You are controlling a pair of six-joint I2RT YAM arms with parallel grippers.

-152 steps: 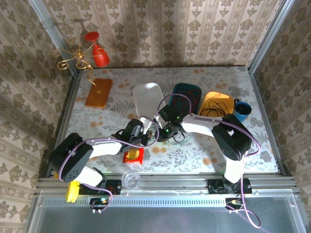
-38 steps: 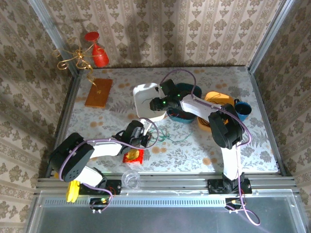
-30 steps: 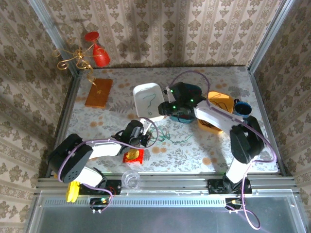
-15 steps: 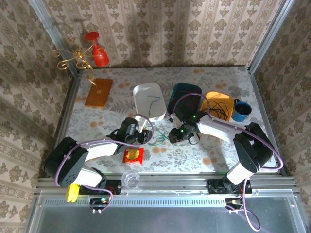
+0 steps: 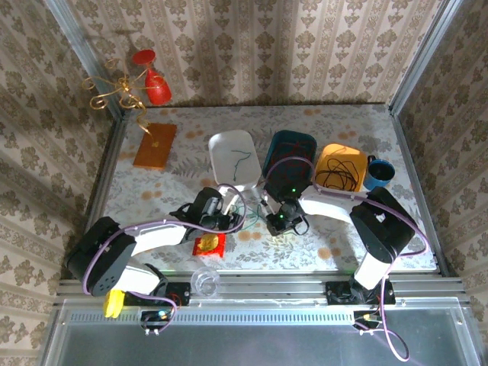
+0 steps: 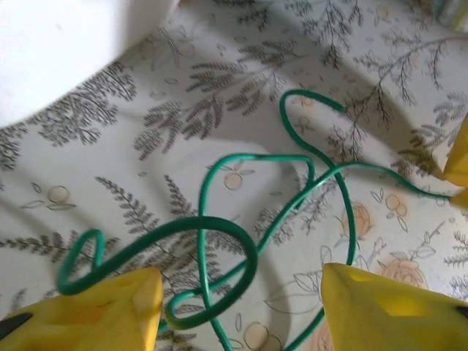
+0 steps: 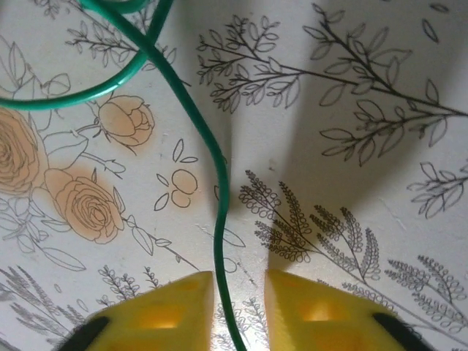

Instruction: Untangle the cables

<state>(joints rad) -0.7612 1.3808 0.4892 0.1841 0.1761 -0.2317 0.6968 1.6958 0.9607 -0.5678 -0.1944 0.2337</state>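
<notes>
- Green cable lies in loose loops on the flowered table, just on the near side of the white tray, between the two claws.
- Left claw stands wide over the crossing loops and grips nothing. Right claw is narrow, with one straight run of the cable passing through its gap. Whether it truly pinches, I cannot tell.
- To do this well, I reckon the right claw should bite firmly on that single strand before pulling. It should then draw slowly away from the tray. The left claw should take one loop, not the crossing, so the tangle opens rather than tightens.
- From overhead you get the sorting: a thin dark cable lying inside the tray, and a black cable coiled in the orange bowl, well to the tray's right.
- The left wrist view makes plain which loop lies over which. The right wrist view shows the strand hugging one finger. Overhead, both details are too small to read.
</notes>
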